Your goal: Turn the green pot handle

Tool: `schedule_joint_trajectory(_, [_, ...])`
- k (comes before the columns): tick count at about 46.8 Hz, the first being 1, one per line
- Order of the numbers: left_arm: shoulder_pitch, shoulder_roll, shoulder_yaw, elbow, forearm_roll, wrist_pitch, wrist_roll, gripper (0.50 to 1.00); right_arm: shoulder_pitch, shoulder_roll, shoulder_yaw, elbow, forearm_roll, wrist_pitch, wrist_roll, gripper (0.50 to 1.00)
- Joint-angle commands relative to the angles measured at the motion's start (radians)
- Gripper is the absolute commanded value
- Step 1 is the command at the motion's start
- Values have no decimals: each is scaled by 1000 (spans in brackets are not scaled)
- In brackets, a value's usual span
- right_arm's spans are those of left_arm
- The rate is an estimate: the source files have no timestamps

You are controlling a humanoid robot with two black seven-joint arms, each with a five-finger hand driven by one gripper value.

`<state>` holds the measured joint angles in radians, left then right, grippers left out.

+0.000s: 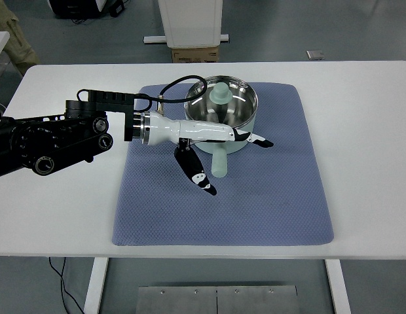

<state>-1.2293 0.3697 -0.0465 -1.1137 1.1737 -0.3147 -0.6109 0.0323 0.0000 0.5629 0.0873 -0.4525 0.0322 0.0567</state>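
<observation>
Left hand lines up on the pot handle

Head view: the green pot [224, 118] sits at the far middle of the blue mat [268, 196], its handle [219, 161] pointing toward the near edge. The left hand [213, 150] reaches in just in front of the pot, fingers spread and holding nothing, thumb low on the handle's left. Rotation looks not yet engaged; next it calls for pressing sideways against the handle.

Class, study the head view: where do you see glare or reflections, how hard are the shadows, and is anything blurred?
Head view: the green pot shows bright reflections on its steel inside; the blue mat is matte, with only a soft shadow beneath the left hand; lighting is even and diffuse; pot, hand and white table look sharp, without motion blur.
</observation>
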Motion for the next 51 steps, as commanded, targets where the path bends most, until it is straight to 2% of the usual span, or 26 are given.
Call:
schedule_joint_trajectory(1, [-4,0,10,2,12,0,0,1000,0,0,0,0,0,0,0,1000])
schedule_joint_trajectory(30, [-10,3,34,8,152,-9,0,1000,0,0,0,0,0,0,0,1000])
schedule_joint_trajectory(51, [-29,-2,34,6,164,-27,0,1000,0,0,0,0,0,0,0,1000])
